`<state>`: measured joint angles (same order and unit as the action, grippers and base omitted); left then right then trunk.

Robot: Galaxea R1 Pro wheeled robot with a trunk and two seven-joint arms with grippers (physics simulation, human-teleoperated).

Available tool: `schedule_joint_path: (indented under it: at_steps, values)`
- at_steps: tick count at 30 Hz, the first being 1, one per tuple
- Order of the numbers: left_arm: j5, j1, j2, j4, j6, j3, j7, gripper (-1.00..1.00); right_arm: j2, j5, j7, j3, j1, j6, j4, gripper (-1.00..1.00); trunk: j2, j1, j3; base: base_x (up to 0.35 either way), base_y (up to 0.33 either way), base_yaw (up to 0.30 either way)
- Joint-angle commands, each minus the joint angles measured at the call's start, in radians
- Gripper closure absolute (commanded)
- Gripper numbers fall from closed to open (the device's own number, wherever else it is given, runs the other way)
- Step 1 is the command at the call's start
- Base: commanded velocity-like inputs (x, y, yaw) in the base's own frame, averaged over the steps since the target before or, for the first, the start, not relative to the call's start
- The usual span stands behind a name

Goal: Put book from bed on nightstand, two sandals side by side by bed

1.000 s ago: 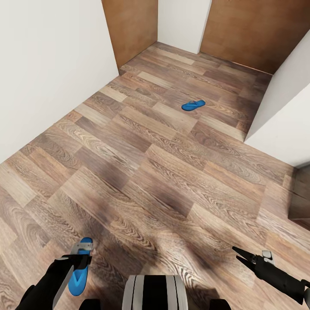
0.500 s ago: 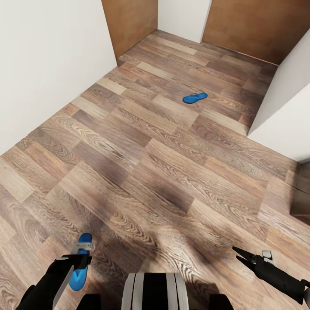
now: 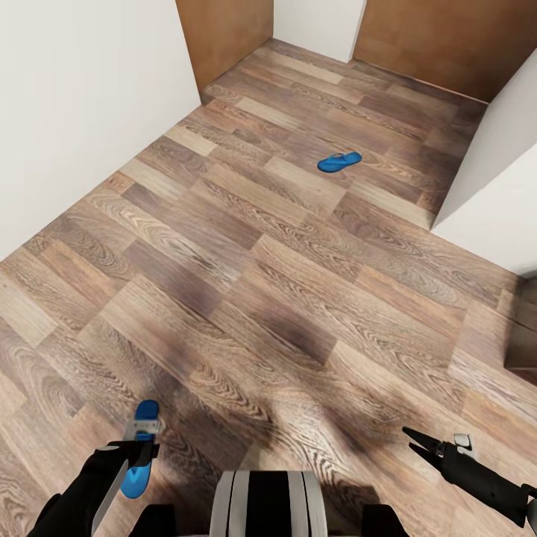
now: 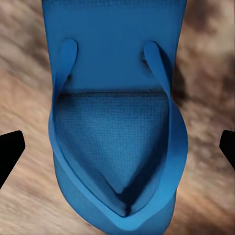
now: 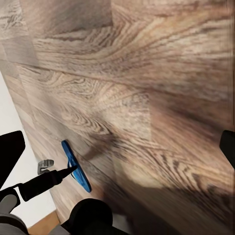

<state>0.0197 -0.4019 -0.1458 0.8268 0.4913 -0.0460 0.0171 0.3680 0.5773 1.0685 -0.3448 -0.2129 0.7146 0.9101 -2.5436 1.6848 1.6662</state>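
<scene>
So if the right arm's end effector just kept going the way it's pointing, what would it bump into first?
Probably the bare wood floor: the right end effector seems to face it with nothing between, though depth is unclear.

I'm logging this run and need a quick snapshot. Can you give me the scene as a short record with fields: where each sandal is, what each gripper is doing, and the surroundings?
held sandal: blue sandal at the left gripper, seen strap-side up in the left wrist view
grip state: cannot tell whether the fingers are shut on it
other sandal: far sandal lies flat on the wood floor, ahead near the brown doors
right gripper: right gripper holds nothing
walls: white walls on both sides
</scene>
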Motion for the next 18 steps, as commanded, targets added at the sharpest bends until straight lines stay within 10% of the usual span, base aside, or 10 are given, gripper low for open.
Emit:
schedule_joint_path:
  at_steps: [1,18]
  values:
    - [0.002,0.0,0.0,0.002,0.005,0.0,0.001,-1.0,0.0,0.004,0.001,0.0,0.0,0.006,0.0,-1.0,0.0,0.0,0.004,0.0,0.0,0.0]
    - [0.002,0.0,0.0,0.002,0.005,0.0,0.001,-1.0,0.0,0.004,0.001,0.0,0.0,0.006,0.001,-1.0,-0.001,0.002,0.016,0.0,0.0,0.0]
